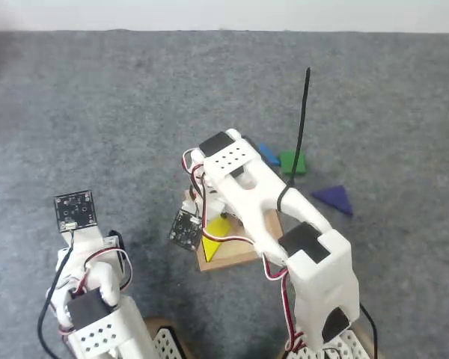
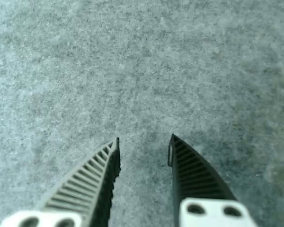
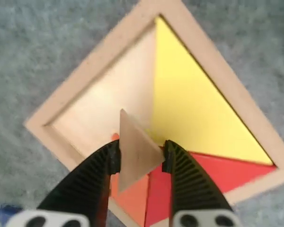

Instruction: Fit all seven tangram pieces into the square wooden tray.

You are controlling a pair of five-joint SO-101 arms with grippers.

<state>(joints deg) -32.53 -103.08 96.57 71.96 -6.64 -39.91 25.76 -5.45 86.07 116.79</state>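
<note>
Right wrist view: the right jaws are clamped on a small pale tan triangular piece, one jaw on each side of it, over the square wooden tray. Whether the piece touches the tray floor cannot be determined. Inside the tray, a large yellow triangle lies flat against one rim, and a red triangle lies flat beside it, sharing an edge. An orange piece sits next to the red triangle, partly hidden behind the jaws. The remaining tray floor is bare wood. High view: the right arm extends over the tray, which rests on the grey carpeted table. Beyond the tray, a blue piece and a green piece lie just beside each other on the table, and a dark purple triangle lies apart from them. The left arm is well apart from the tray. Left wrist view: the left jaws stand apart above bare table surface, gripping nothing.
</note>
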